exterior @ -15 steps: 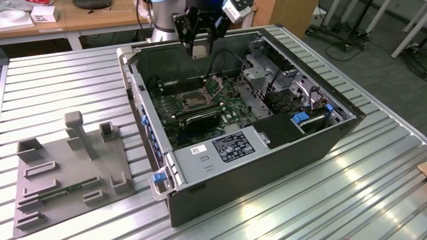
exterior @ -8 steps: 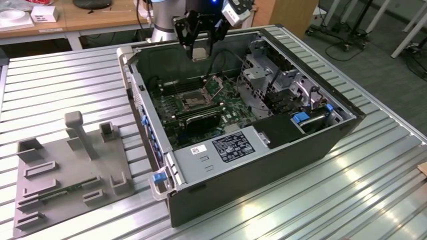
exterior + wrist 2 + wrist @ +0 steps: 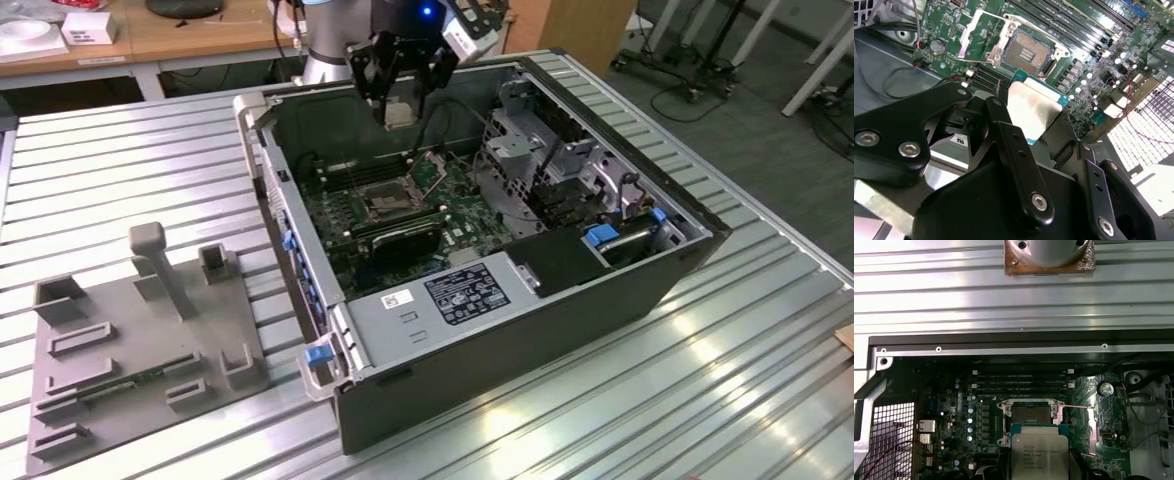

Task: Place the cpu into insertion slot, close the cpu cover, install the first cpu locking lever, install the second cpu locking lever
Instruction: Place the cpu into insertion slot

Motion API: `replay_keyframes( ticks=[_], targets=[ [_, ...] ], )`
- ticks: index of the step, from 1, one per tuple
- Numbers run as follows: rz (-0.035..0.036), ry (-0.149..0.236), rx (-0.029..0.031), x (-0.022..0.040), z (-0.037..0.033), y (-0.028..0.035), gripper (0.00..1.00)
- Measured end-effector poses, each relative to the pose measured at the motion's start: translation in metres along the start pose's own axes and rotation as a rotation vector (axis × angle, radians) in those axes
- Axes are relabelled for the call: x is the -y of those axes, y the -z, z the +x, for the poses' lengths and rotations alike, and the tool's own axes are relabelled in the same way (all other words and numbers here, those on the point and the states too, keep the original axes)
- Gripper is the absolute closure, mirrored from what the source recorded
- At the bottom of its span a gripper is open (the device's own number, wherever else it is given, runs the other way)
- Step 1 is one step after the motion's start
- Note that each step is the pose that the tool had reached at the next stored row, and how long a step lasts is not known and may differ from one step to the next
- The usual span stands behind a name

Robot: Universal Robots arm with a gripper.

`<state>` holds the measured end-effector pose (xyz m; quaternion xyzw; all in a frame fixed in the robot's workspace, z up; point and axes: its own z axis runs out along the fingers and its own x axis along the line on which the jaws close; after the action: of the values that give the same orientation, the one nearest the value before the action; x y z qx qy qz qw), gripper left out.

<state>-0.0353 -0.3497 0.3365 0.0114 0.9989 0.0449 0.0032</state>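
My gripper (image 3: 398,100) hangs over the open computer case, shut on the cpu (image 3: 398,113), a small silver-faced square chip. In the second wrist view the cpu (image 3: 1036,112) sits between the black fingers (image 3: 1004,135), held above the motherboard and apart from it. The insertion slot (image 3: 1029,52) lies uncovered beyond the chip, dark with a golden sheen inside a metal rim. Its cpu cover (image 3: 974,32) stands flipped open to one side. In the first wrist view the cpu (image 3: 1040,457) hovers just short of the insertion slot (image 3: 1029,415); a thin lever wire (image 3: 1074,406) stands raised beside it.
The case (image 3: 534,330) lies on its side on a slatted aluminium table (image 3: 747,380). A labelled power supply (image 3: 454,295) and a drive cage (image 3: 561,170) crowd the board. Black memory slots (image 3: 1021,382) run beside the socket. A grey fixture plate (image 3: 134,330) lies at the exterior view's left.
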Motion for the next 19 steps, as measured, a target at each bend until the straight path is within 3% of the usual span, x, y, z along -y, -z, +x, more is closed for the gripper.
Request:
replay_keyframes(
  ticks=[9, 19],
  targets=[
    [-0.0005, 0.000, 0.0003, 0.0001, 0.0000, -0.0011, 0.46],
    [0.0001, 0.000, 0.0017, 0.0010, 0.0001, -0.0105, 0.46]
  ],
)
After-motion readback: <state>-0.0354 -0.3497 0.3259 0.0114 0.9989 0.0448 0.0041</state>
